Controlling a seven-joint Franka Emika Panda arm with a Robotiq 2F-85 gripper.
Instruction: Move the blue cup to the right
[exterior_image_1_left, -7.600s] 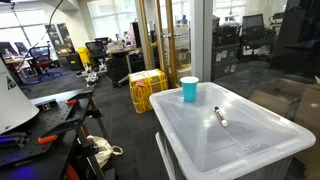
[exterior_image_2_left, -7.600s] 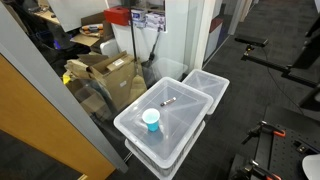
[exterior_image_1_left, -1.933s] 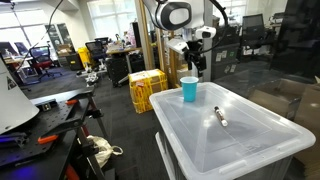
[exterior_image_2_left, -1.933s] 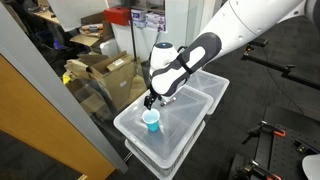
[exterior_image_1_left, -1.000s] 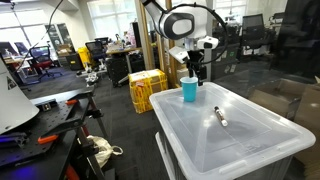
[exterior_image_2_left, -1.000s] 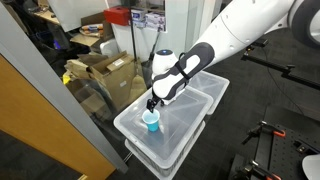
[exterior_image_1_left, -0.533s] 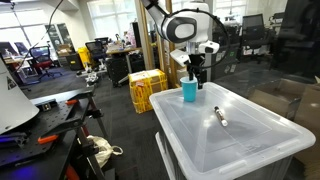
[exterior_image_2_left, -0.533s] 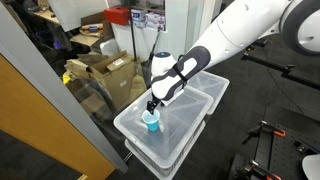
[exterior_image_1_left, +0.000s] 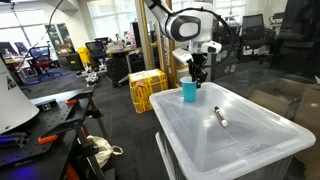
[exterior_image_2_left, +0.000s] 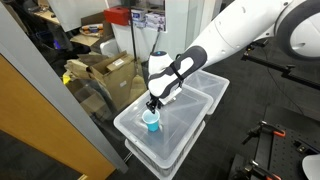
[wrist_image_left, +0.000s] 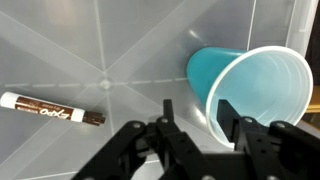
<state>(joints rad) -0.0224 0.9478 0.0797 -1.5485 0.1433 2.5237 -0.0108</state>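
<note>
grasping step: our open, empty hand (wrist_image_left: 198, 112) straddles the rim of the small light-blue plastic cup (wrist_image_left: 255, 92); next we close, then carry toward 3 o'clock.

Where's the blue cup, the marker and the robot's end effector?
blue cup (wrist_image_left: 262, 88), wrist view, on its inside wall.
marker (wrist_image_left: 45, 109), wrist view, on its barrel.
end effector (wrist_image_left: 195, 108), wrist view, midway between its fingertips.
</note>
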